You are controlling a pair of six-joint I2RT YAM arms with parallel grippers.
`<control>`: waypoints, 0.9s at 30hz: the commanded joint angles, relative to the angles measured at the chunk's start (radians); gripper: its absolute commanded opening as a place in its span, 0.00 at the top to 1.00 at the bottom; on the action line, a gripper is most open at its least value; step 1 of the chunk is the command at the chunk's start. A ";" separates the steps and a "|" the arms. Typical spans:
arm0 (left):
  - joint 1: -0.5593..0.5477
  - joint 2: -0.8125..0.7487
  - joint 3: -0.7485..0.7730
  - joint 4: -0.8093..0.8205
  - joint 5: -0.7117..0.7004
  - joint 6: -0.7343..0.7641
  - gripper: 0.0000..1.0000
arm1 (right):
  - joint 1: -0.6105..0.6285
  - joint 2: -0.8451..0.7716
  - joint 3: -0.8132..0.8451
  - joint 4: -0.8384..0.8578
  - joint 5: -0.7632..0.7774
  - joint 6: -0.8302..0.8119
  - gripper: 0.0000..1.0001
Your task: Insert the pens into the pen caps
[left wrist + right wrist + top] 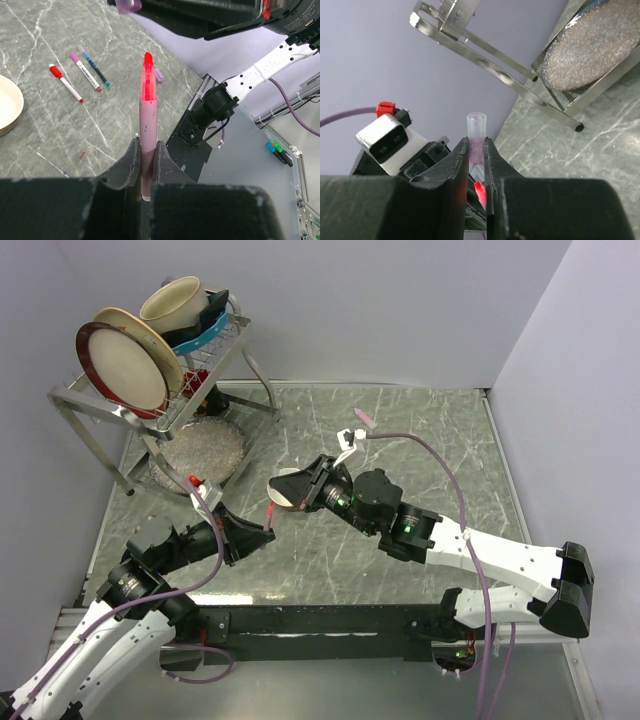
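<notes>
My left gripper (258, 531) (146, 143) is shut on a pink-barrelled pen (147, 125), which stands upright with its bare red tip (270, 511) pointing at my right gripper. My right gripper (300, 500) (476, 141) is shut on a translucent pink-tinted pen cap (476, 131), held just above and ahead of the red tip (480, 193). The tip is close to the cap but outside it. Three more pens (82, 75), with red, pink and blue ends, lie side by side on the table. A lilac cap (159, 75) lies near them.
A small beige bowl (287, 484) (7, 105) sits on the marble table under my right gripper. A metal dish rack (160, 390) with plates and a bowl stands at the back left, above a grey speckled plate (205, 450) (590, 45). A pink piece (367, 419) lies at the back.
</notes>
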 commanded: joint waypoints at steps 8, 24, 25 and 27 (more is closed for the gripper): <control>-0.003 -0.012 0.005 0.042 0.002 0.006 0.99 | 0.039 -0.052 -0.027 0.035 0.028 -0.022 1.00; -0.003 -0.011 0.005 0.041 -0.003 0.005 0.99 | 0.066 -0.054 -0.049 0.037 0.043 -0.049 1.00; -0.003 -0.011 0.005 0.041 -0.003 0.006 0.99 | 0.069 -0.052 -0.047 0.037 0.045 -0.049 1.00; -0.003 -0.011 0.005 0.041 -0.003 0.006 0.99 | 0.076 -0.051 -0.044 0.037 0.045 -0.051 1.00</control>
